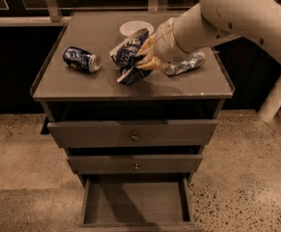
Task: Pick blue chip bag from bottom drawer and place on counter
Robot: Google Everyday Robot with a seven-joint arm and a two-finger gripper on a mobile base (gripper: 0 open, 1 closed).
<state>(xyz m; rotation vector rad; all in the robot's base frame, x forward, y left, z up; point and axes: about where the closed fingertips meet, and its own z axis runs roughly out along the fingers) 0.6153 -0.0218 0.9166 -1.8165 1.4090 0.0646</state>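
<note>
I see my gripper (145, 58) clenched on the chip bag (128, 57), low over the counter (82, 87), between a soda can (82, 60) and a crushed can (184, 64). The bottom drawer (135, 203) stands open.

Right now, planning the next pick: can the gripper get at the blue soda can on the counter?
Probably not yet: the gripper is shut on the blue chip bag over the counter. Once emptied, nothing stands between it and the soda can.
</note>
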